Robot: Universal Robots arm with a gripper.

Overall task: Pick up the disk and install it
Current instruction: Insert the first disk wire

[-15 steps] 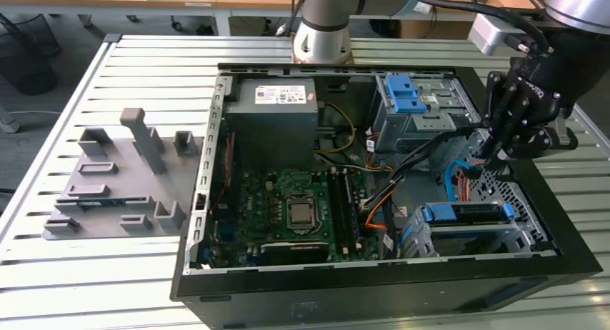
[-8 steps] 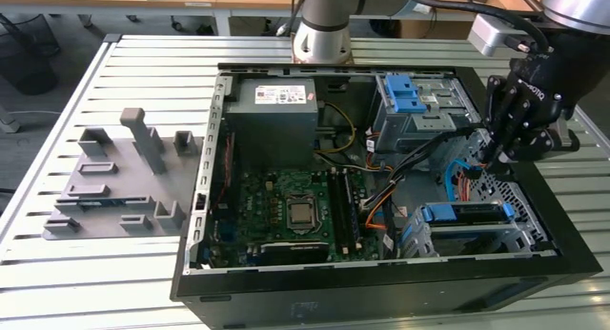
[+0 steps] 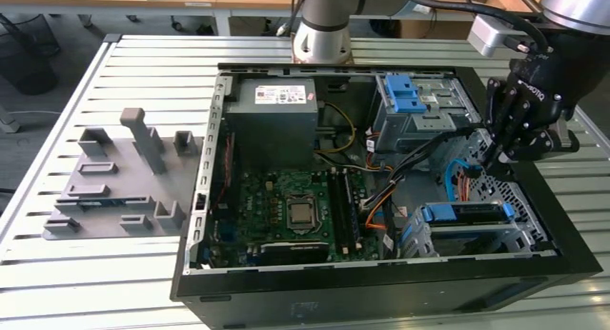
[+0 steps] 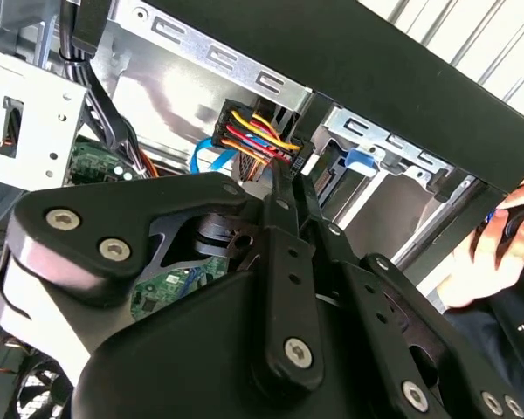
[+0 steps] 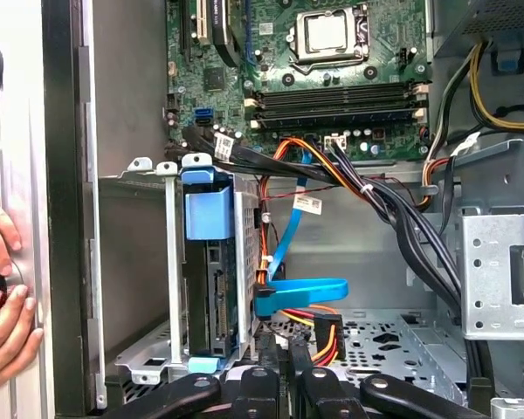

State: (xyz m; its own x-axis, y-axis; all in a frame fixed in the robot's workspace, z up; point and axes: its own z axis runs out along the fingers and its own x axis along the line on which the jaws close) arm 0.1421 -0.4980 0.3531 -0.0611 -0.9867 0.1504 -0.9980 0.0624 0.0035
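Note:
The disk (image 3: 467, 214) sits in the metal drive cage (image 3: 519, 237) at the near right corner of the open computer case, its blue bracket showing. In the first wrist view the disk (image 5: 217, 279) stands edge-on in the cage under a blue tab. My gripper (image 3: 498, 157) hangs inside the case just beyond the cage, by the loose cables. Its black fingers (image 4: 284, 227) lie close together, shut, with their tips at a black power connector (image 4: 262, 140) with yellow, red and orange wires. Whether they pinch that connector, I cannot tell. A blue data cable (image 5: 306, 292) lies beside it.
A person's hands hold a small black device outside the case. Motherboard (image 3: 296, 208), power supply (image 3: 276, 105) and an upper drive bay with blue latches (image 3: 405, 94) occupy the case. A grey fixture plate (image 3: 119, 180) lies on the slatted table at the exterior view's left.

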